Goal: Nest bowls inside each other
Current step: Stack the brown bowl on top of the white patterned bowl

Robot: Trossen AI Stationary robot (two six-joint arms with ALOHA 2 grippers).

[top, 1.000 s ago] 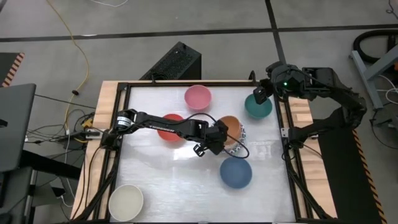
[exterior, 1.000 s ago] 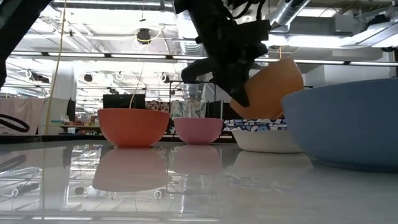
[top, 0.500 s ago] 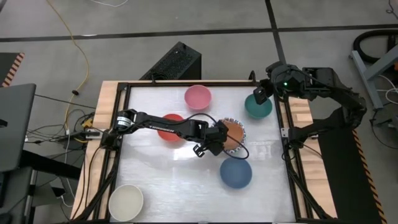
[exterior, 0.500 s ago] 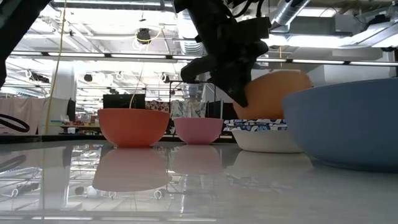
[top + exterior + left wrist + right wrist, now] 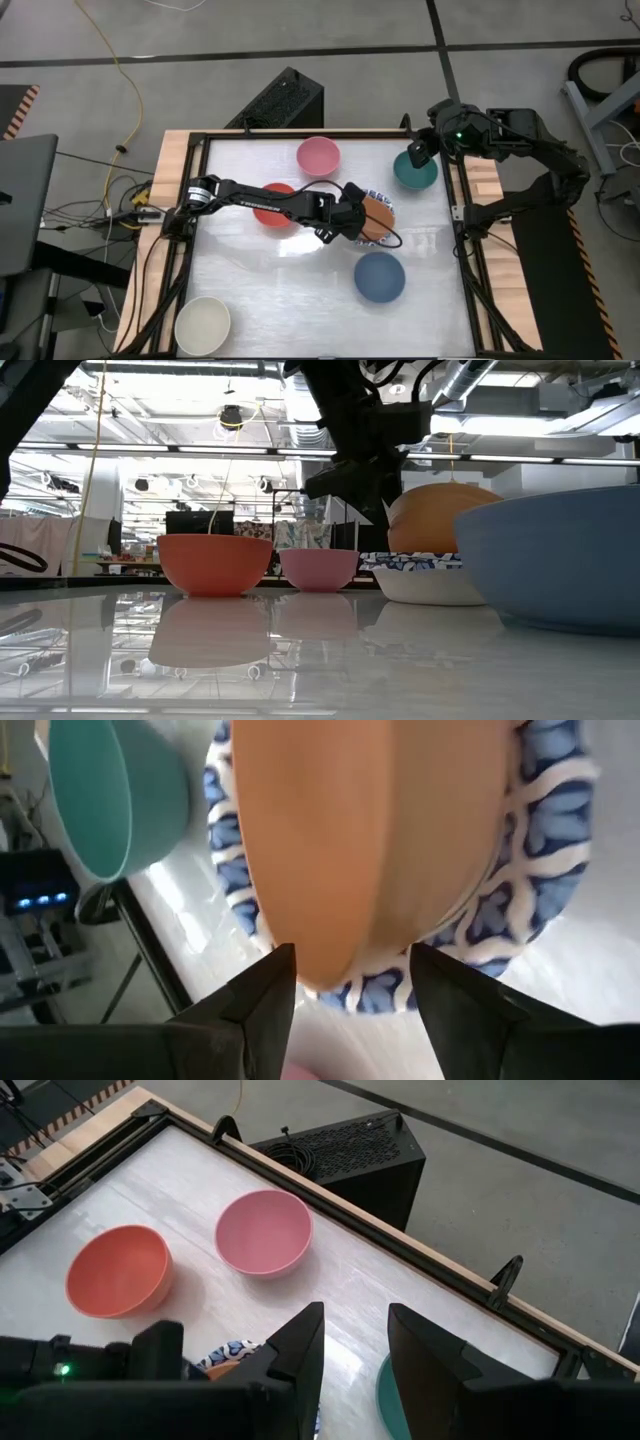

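Left arm (image 5: 260, 198) stretched low across the table; left gripper (image 5: 340, 222) half open beside orange bowl (image 5: 376, 215), nested upside down in blue-patterned bowl (image 5: 425, 575). Right gripper (image 5: 416, 155) parted, empty, hovering over green bowl (image 5: 417, 174).

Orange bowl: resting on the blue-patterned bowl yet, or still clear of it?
Touching. In the left wrist view the orange bowl sits inside the patterned bowl; the low view shows no gap at the rim.

Orange bowl (image 5: 377, 214) — now nested, left gripper (image 5: 345, 226) open
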